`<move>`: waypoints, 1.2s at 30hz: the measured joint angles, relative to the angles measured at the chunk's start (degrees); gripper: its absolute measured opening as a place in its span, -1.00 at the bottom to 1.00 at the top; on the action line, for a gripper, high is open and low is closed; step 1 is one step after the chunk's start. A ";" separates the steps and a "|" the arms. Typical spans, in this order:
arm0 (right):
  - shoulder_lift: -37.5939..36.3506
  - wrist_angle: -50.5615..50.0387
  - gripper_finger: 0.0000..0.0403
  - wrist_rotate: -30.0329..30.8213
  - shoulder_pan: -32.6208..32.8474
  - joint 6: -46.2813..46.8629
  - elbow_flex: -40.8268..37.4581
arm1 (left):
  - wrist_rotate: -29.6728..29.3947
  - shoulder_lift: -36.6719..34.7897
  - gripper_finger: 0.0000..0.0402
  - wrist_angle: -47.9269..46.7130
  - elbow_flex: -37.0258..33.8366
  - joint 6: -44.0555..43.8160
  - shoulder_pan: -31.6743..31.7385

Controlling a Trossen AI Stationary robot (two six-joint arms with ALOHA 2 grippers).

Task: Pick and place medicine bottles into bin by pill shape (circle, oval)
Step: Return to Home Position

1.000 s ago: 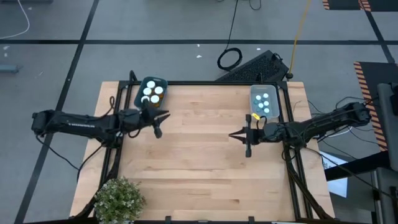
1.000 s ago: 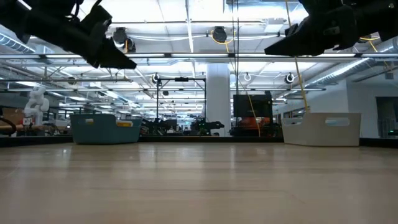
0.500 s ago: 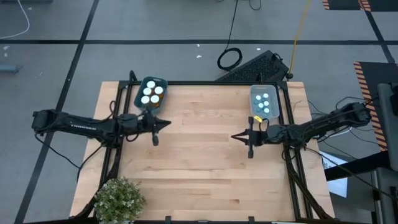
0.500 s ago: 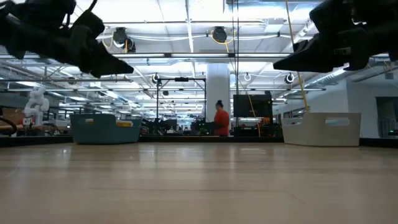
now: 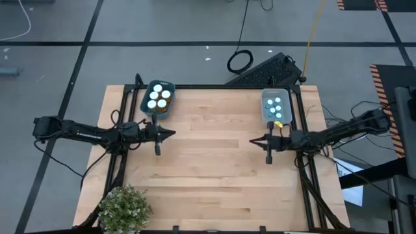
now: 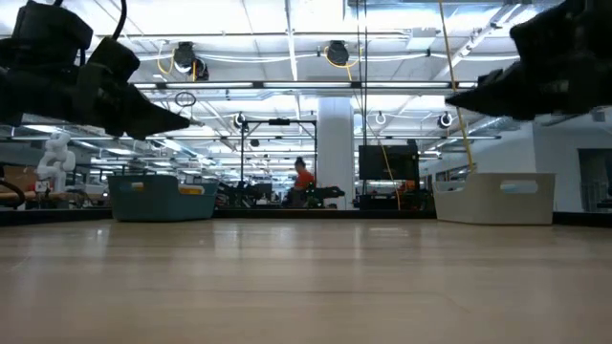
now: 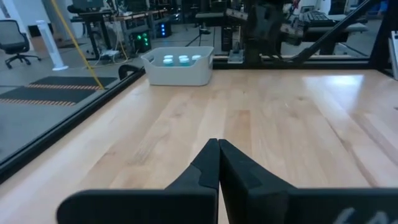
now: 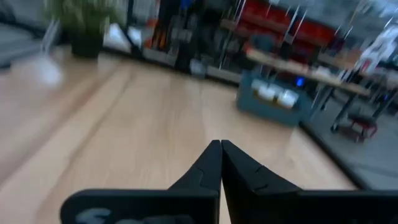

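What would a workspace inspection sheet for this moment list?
Surface: wooden table, middle bare.
Job's things: white-capped bottles sit in the blue bin at the far left corner and in the white bin at the far right corner; none loose.
Clutter: potted plant at the near left corner.
Grippers: left gripper and right gripper both shut, empty, above the table.
Cables: coiled black cable on the floor behind the table.
Surroundings: a person in an orange top far behind.
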 joint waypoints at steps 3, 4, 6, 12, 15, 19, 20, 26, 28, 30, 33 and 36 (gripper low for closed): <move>-3.12 1.75 -1.00 -0.11 0.07 -0.28 -1.92 | 0.02 0.00 -0.99 -0.03 0.00 -0.33 -0.11; -4.06 0.43 -1.00 -0.12 0.10 -0.29 -1.92 | -0.08 -0.15 -0.99 -0.10 0.00 -0.65 -0.13; -5.37 -1.64 -1.00 -0.14 0.13 -0.26 -1.92 | -0.65 -0.79 -0.99 0.34 0.00 -1.85 -0.20; -9.75 -5.27 -1.00 -0.12 0.15 -0.70 -1.98 | -1.01 -3.50 -0.99 0.56 0.00 0.34 -2.94; -12.77 -5.69 -1.00 -0.22 0.15 -0.89 -2.00 | -1.09 -5.21 -1.00 0.43 0.00 1.45 -3.78; -17.26 -7.42 -1.00 -2.88 0.17 -1.13 -2.05 | -1.09 -7.40 -1.00 -2.48 0.00 1.56 -3.91; -18.47 -8.13 -1.00 -2.98 0.17 -1.10 -2.05 | -1.10 -7.92 -1.00 -3.24 0.00 1.52 -3.91; -26.77 -13.88 -1.00 -2.97 0.17 -1.13 -2.09 | -1.10 -9.93 -1.00 -4.19 0.00 1.46 -3.91; -29.84 -15.93 -1.00 -2.96 0.17 -1.13 -2.11 | -1.03 -10.51 -0.99 -4.20 0.00 1.30 -3.91; -33.00 -18.26 -1.00 -2.98 0.17 -1.13 -2.13 | -0.84 -10.98 -0.99 -4.28 0.02 1.13 -3.91; -37.62 -24.34 -1.00 -2.97 0.17 -1.08 -2.14 | -0.75 -11.64 -0.99 -4.18 0.02 1.12 -3.91; -41.87 -28.88 -1.00 -3.54 0.17 -1.09 -2.16 | -0.61 -12.21 -0.99 -3.41 0.03 0.89 -3.91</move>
